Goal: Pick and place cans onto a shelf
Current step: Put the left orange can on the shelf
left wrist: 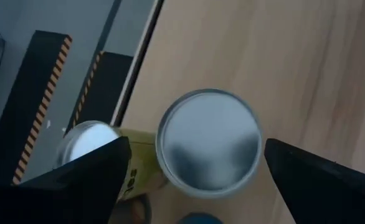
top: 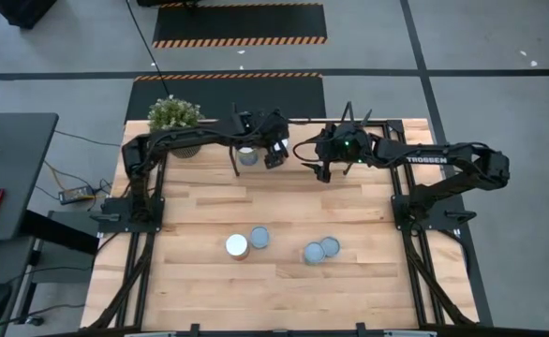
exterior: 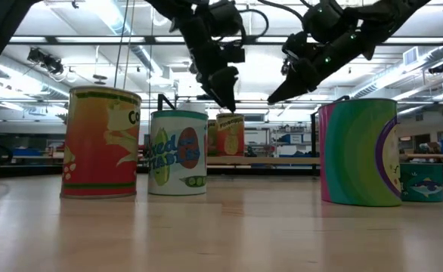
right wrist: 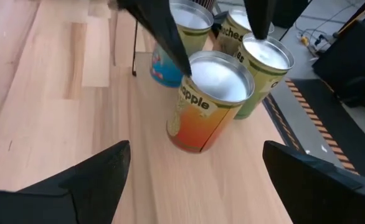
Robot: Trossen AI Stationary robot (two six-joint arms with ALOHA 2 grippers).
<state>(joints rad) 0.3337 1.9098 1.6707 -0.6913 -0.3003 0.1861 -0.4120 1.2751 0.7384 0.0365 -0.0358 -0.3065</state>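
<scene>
On table front (top: 284,281): 4 cans (top: 236,245); 1 shelf (top: 349,126) behind.

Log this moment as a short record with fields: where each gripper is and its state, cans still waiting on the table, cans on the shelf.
left gripper: open, above a silver-topped can at the shelf, fingers either side of it, not gripping
right gripper: open, holding nothing, beside the left gripper at the shelf
cans on table: four at the front, one white-topped, one grey-topped, a touching pair
cans at the shelf: an orange-labelled can under the left gripper, more behind it; count unclear
plant: back left corner
</scene>
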